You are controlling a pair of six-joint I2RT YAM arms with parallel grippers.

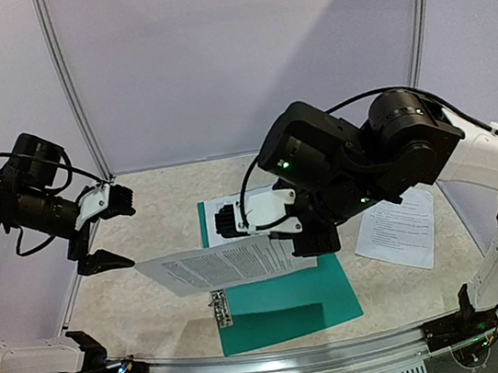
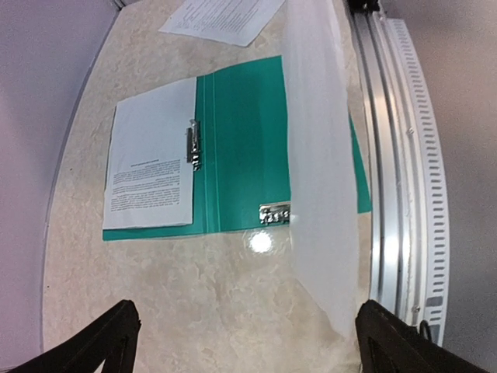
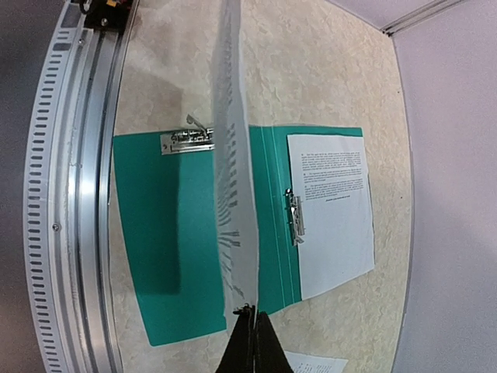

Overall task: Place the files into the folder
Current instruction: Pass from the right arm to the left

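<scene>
Holding one sheet [image 1: 228, 265] in the air over the open folder [image 1: 289, 306], the right claw [image 1: 315, 237] is pinched fully closed on the sheet's right end. The left claw [image 1: 111, 231] is spread as wide as it goes and has hold of nothing. It hangs above the table's [image 1: 155, 311] left edge, close to the sheet's free end.

The folder lies flat in the middle of the table, close to the near edge rail [image 1: 284, 367]. One page [image 2: 151, 163] is already on its far half, with a metal clip [image 2: 194, 144] at that page's inner edge. A spare page [image 1: 399, 228] lies apart, toward the right edge.

Risks, my guess:
- The sheet is gripped at one end only, so the free end may droop or swing and land crooked.
- It may slide out over the rail.
- It could snag on the loose metal bar [image 2: 274, 214] at the folder's left edge.
- If the left claw closes late or off target, it may crease the paper or miss it.

Views:
- The top view shows the printed face of the held sheet, and the right arm hides most of the filed page.
- Both wrist views show the held sheet nearly edge-on, plus the filed page and clip in full.
- The left wrist view shows the sheet's end near one finger. I cannot tell whether they touch.
</scene>
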